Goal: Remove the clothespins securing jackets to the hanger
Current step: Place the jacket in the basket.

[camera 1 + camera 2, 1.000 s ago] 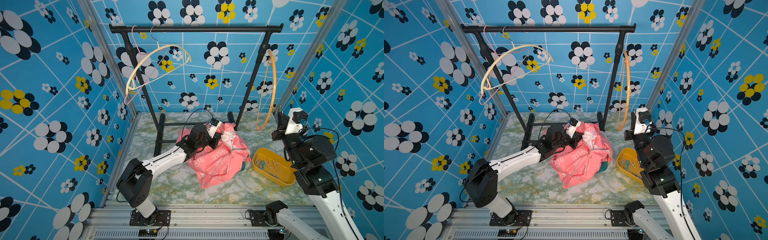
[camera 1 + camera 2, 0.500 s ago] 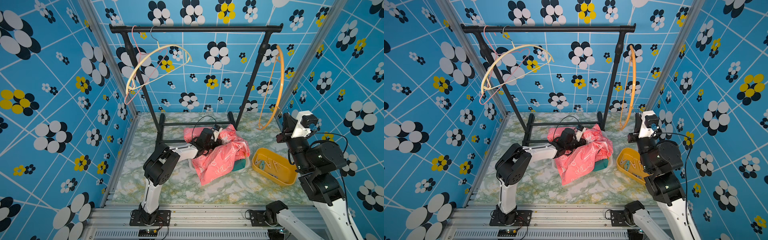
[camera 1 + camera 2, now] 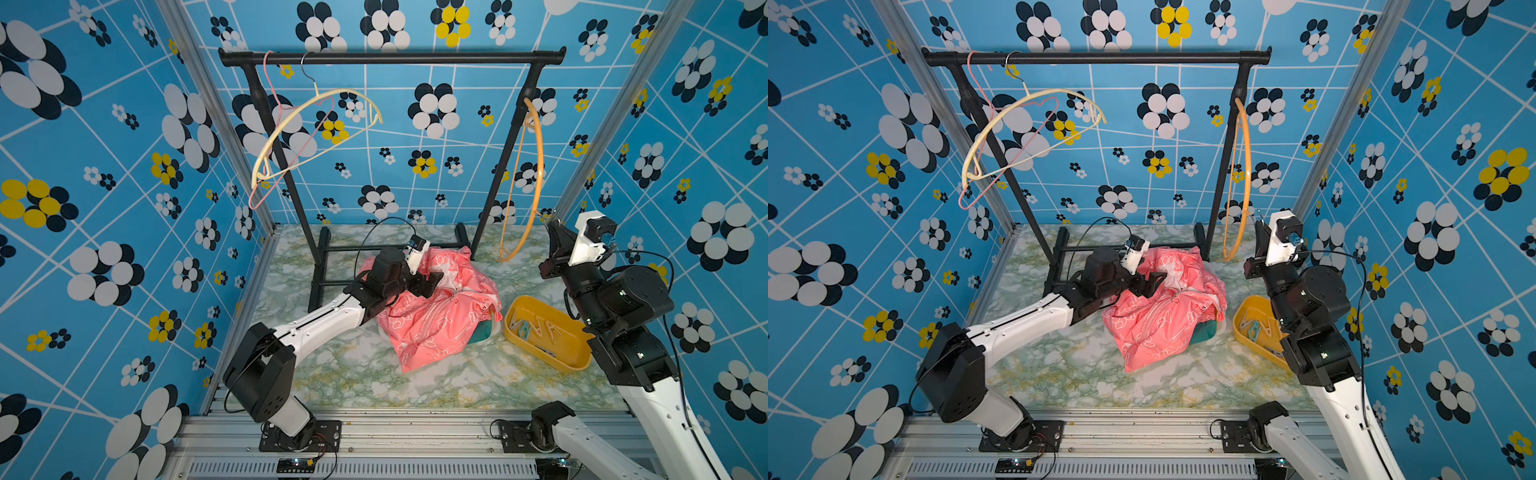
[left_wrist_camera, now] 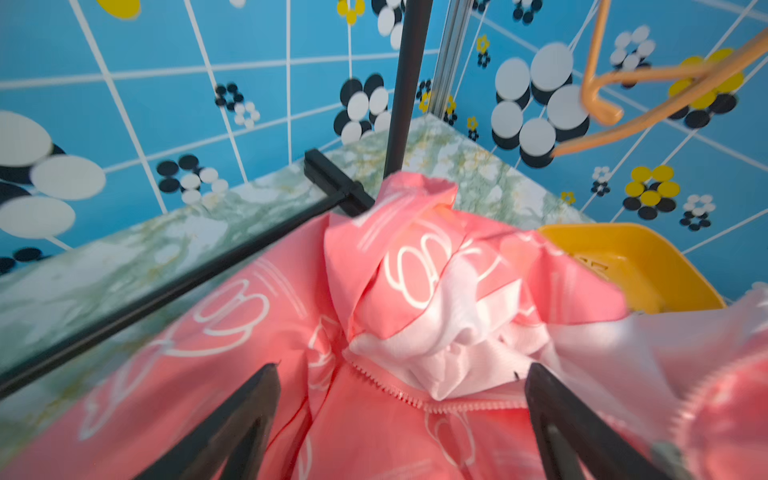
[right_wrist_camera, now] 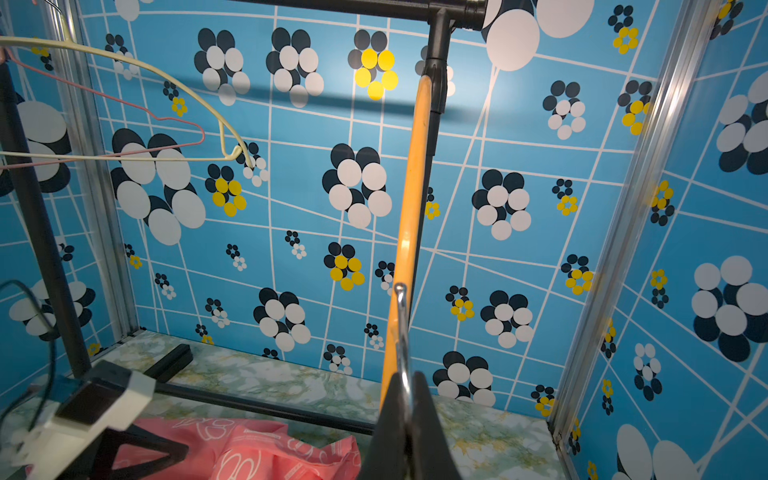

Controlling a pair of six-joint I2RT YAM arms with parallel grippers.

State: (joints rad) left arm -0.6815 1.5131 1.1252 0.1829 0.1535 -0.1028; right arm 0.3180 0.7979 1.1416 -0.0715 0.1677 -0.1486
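While R gripper (image 5: 409, 380) pinches orange hanger (image 5: 409, 208) hook, L gripper (image 4: 401, 368) jaws spread over pink jacket (image 4: 232, 332): lift L straight up, no snagging.

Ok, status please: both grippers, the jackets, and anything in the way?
Left gripper open over pink jacket, heaped on table. Right gripper shut on hook of orange hanger. Clothespins in yellow tray. Rack base close behind jacket.

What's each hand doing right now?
Left hand: open, over the pink jacket, holding nothing.
Right hand: closed on the metal hook of the orange hanger.
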